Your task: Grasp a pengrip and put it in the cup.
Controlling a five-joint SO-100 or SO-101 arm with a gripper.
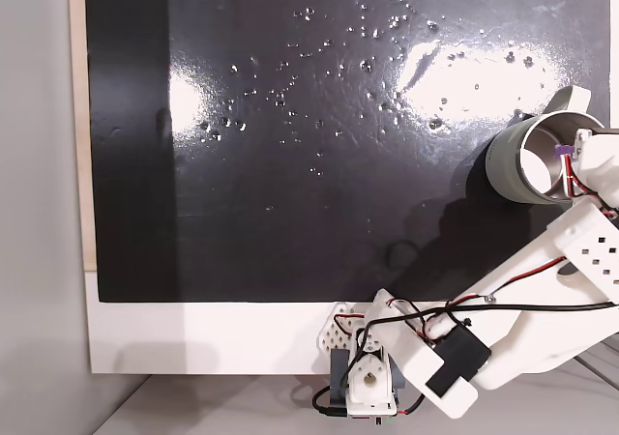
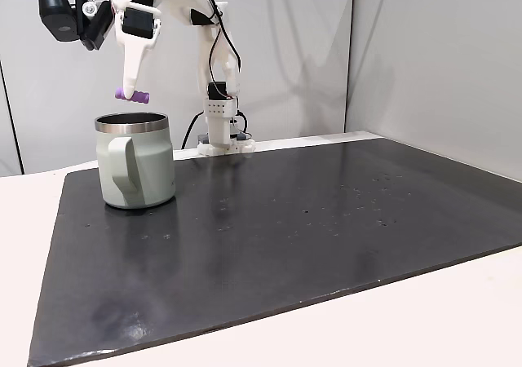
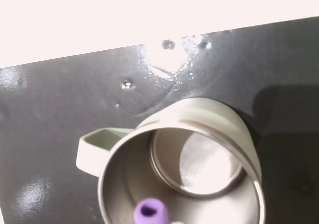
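The light-purple pengrip (image 2: 132,95) hangs level in the air just above the mouth of the pale grey-green cup (image 2: 143,167). My gripper (image 2: 128,88) points down from above and is shut on the pengrip. In the top-down fixed view the pengrip (image 1: 560,151) sits over the cup's steel interior, with the gripper (image 1: 573,155) at the cup's right rim (image 1: 505,164). In the wrist view the pengrip's end (image 3: 150,211) shows at the bottom edge, over the open cup (image 3: 234,129). Nothing lies inside the cup.
The cup stands on a black mat (image 2: 310,220) that covers a white table (image 2: 457,318). The arm's base (image 2: 222,134) stands at the mat's far edge. A black camera module (image 2: 55,12) rides beside the gripper. Walls stand close behind.
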